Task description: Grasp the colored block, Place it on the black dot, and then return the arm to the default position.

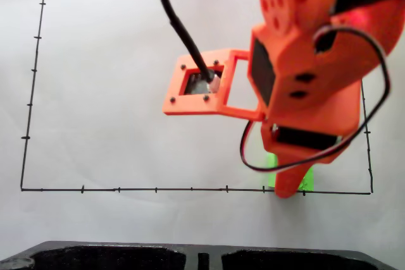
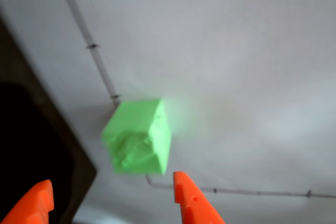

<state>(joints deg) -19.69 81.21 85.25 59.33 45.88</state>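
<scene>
While the arm [image 1: 304,74] hides most of the colored block [image 2: 137,137], its fingers [image 2: 191,200] stand apart, empty.

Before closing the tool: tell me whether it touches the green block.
Apart. In the wrist view, white paper shows between the green block and both orange fingertips of the open tool.

Bright green is seen on the colored block [image 2: 137,137], its bumpy face mottled. Vivid orange is shown on the arm [image 1: 310,86], black on its cables [image 1: 180,26]. A thin black tick-marked outline [image 1: 126,189] is drawn across the pale grey worktop [image 1: 114,93].
</scene>
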